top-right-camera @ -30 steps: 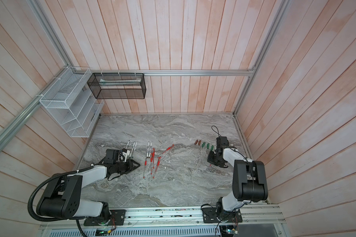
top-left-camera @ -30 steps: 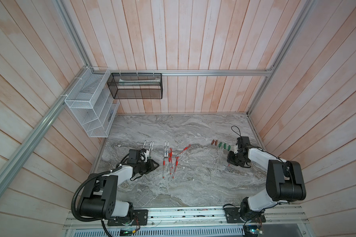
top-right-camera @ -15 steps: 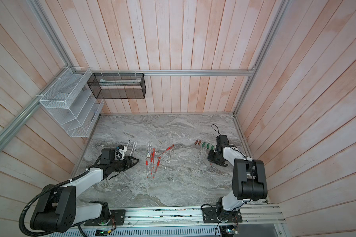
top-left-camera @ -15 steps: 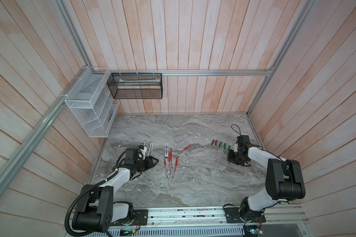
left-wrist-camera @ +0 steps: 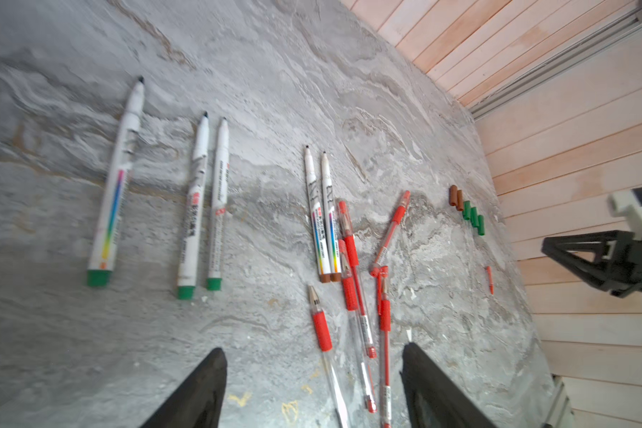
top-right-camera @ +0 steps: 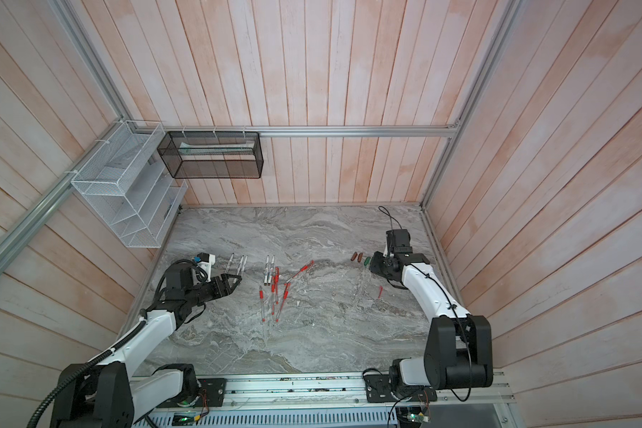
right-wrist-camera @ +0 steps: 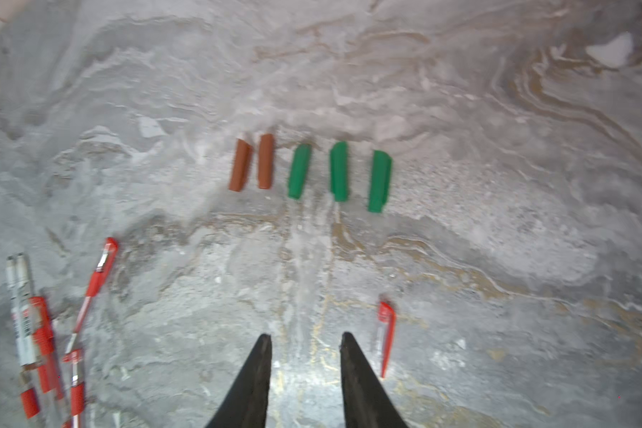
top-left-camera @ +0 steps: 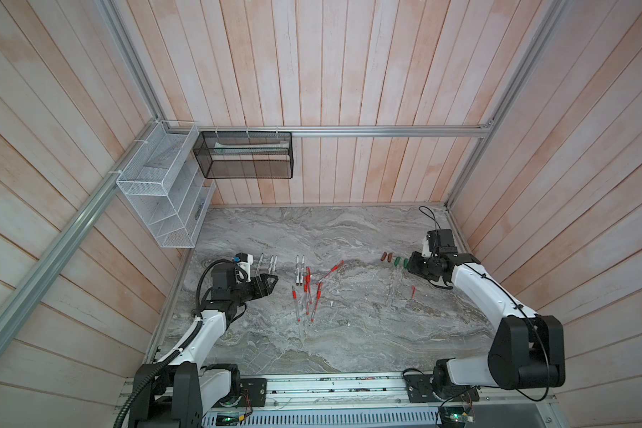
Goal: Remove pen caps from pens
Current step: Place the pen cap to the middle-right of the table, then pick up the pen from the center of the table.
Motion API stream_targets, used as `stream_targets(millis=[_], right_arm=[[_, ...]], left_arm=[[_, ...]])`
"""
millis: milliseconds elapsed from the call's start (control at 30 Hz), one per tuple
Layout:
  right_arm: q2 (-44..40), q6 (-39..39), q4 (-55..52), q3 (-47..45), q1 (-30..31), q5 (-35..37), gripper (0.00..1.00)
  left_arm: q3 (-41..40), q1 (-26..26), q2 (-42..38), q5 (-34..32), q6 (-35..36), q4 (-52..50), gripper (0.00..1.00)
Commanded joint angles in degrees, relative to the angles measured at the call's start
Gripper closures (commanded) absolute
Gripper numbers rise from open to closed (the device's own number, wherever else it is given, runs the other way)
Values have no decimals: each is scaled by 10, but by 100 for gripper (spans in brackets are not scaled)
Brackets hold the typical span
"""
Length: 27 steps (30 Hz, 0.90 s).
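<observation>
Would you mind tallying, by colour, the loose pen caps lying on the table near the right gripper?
brown caps: 2
green caps: 3
red cap: 1
Total: 6

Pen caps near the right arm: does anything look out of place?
Two brown caps and three green caps lie side by side in a neat row. One slim red cap lies alone on the table, apart from that row.
</observation>
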Motion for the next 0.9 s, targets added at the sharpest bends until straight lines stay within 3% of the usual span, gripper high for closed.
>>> stream_targets(millis=[0,200,367,867], right_arm=[[24,68,32,12,53,10,67],[118,137,85,72,160,17,67],[185,174,102,133,227,33,67],[373,206,81,280,303,58,67]], left_arm=[[20,17,-21,-7,49,2,15],[43,29,-39,-23,102,-20,2],[56,33,-43,-43,132,-42,0],[63,35,-46,-69,167,-45,0]])
